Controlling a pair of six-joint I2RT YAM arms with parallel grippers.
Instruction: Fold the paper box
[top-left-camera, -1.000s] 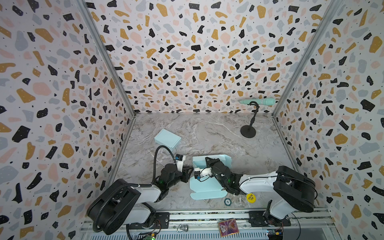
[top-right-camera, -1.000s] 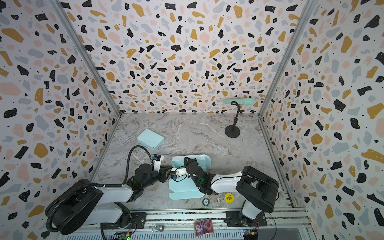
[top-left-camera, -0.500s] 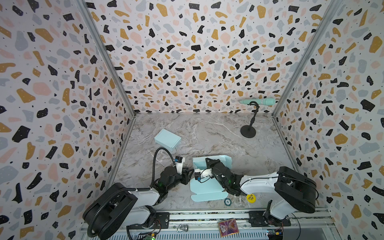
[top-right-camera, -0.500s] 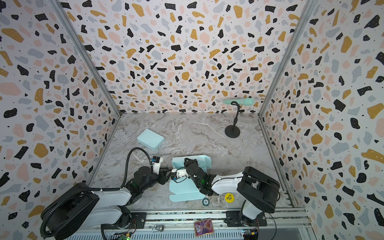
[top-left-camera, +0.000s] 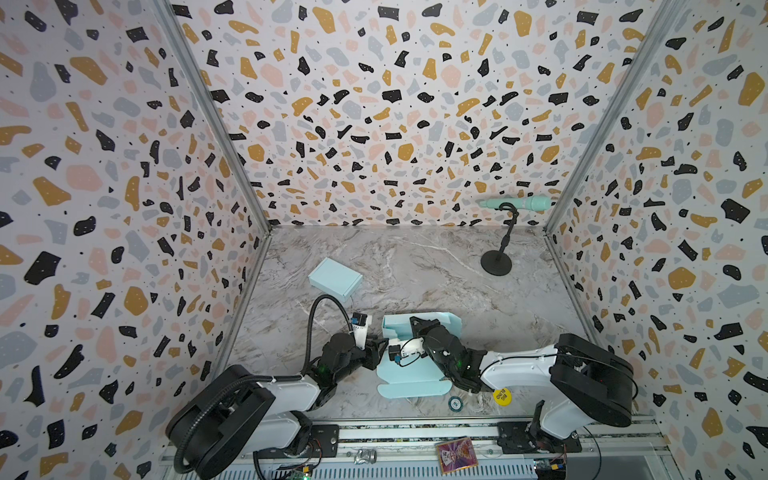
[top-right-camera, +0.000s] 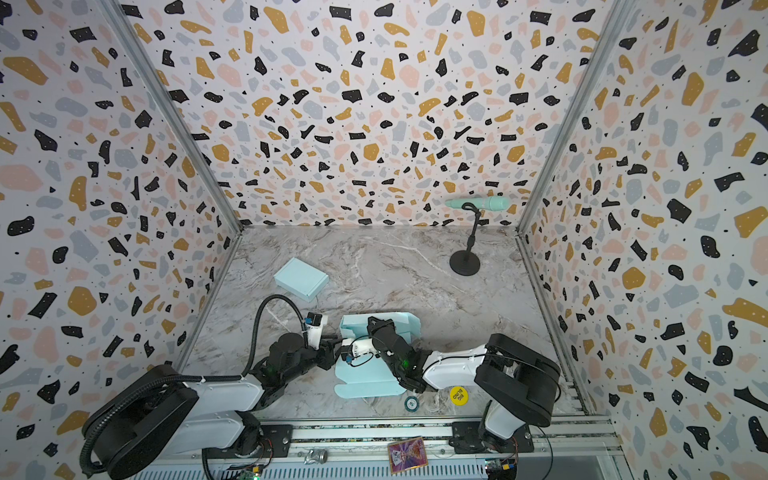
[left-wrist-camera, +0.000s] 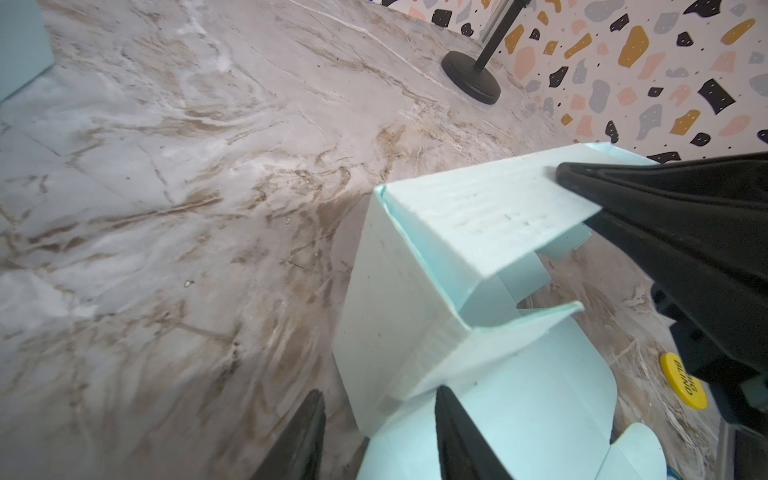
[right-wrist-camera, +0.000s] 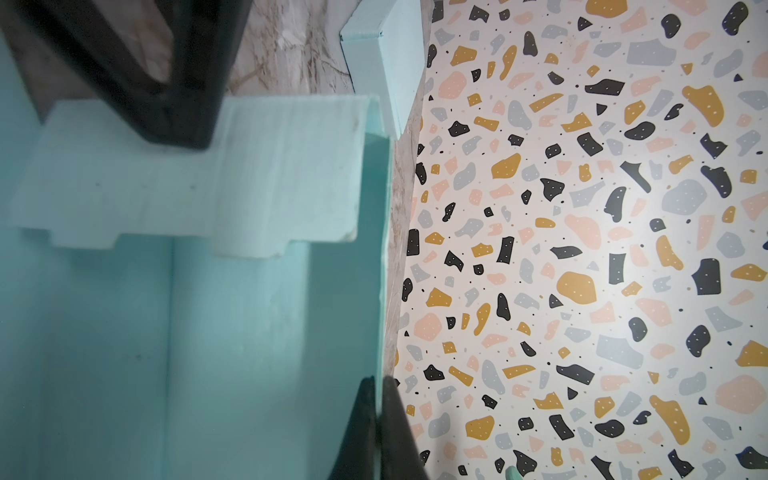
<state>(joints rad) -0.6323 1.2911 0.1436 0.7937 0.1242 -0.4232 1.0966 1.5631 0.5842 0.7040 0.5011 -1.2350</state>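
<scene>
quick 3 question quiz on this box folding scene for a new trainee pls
1. True or false: the right gripper is shut on a wall of the half-folded paper box.
2. The closed box lies: A) apart from the paper box, further back; B) stacked on it; C) inside it.
3. Is the left gripper open or shut?

Key: 1 true; 2 A; 3 open.

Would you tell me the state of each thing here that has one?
Open box: partly folded, walls raised, front flap flat.
Closed box: folded, shut.
Left gripper: open, at the open box's corner.
Right gripper: shut on the open box's wall.
Mic: level on its stand.
</scene>
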